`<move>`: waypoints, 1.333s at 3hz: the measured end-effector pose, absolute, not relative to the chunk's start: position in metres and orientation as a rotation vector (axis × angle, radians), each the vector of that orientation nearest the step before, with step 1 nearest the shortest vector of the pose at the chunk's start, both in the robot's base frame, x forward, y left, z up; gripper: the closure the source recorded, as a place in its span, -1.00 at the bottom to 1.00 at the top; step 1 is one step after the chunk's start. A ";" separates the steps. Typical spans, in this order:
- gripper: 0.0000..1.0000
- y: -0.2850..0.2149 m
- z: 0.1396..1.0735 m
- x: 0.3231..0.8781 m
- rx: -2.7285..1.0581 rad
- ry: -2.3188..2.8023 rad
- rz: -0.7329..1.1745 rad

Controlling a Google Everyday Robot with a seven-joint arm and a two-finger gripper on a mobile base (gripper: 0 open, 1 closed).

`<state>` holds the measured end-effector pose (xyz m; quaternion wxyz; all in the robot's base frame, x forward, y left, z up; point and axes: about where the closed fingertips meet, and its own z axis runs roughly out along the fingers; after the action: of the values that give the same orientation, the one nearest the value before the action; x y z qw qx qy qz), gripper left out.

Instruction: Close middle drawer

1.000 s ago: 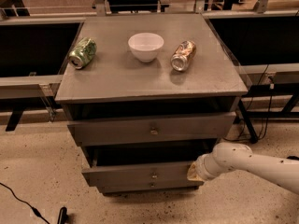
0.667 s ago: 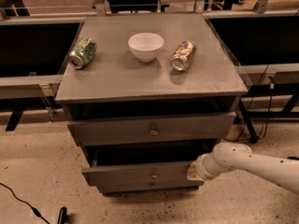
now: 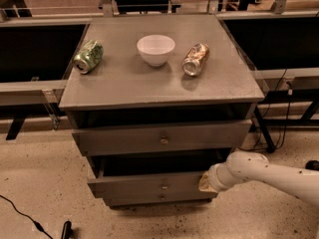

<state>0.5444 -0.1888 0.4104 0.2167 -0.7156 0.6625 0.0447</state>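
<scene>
middle drawer (image 3: 144, 184) — out, front spans left–right | claw (image 3: 203, 182) at right end

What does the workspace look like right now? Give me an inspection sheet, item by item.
Surface: grey cabinet top, three things on it.
Job's things: middle drawer pulled out, dark gap above its front; not yet closed.
Clutter: green can lying at left; white bowl upright in the middle; brown can lying at right; top drawer partly out.
Grippers: tool at the right end of the middle drawer's front, on the white arm reaching in from the right.
Cables: black cable on the floor, lower left; cables hanging at right.
Surroundings: speckled floor; dark benches behind.
</scene>
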 end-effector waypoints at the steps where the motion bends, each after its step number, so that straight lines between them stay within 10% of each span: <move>1: 0.71 -0.189 0.410 0.544 -1.983 1.836 0.124; 4: -0.68 -0.189 0.410 0.544 -1.983 1.835 0.124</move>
<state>0.5442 -0.1887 0.4103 0.2166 -0.7157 0.6625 0.0448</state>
